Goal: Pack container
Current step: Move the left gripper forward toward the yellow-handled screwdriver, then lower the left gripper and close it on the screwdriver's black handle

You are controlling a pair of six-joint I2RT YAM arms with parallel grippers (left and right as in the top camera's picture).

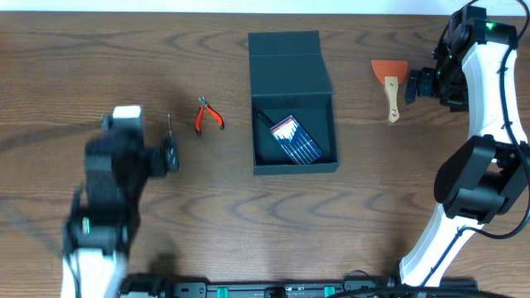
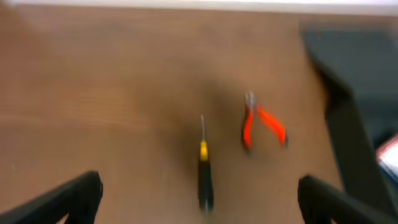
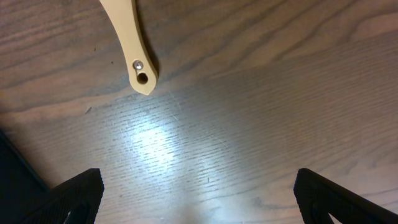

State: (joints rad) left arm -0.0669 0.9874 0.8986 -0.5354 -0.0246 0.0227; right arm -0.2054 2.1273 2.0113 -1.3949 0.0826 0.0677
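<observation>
My left jaws hang open, empty, over the screwdriver (image 2: 204, 171); its long axis points at the counter's (image 1: 166, 232) far edge. Right jaws open too.

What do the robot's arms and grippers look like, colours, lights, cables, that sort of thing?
Both arms have white links with bulky black joints. The right arm shows a green light near its top and a thin black cable along it; the left arm, blurred, has a small green mark. The fingers are matte black.
</observation>
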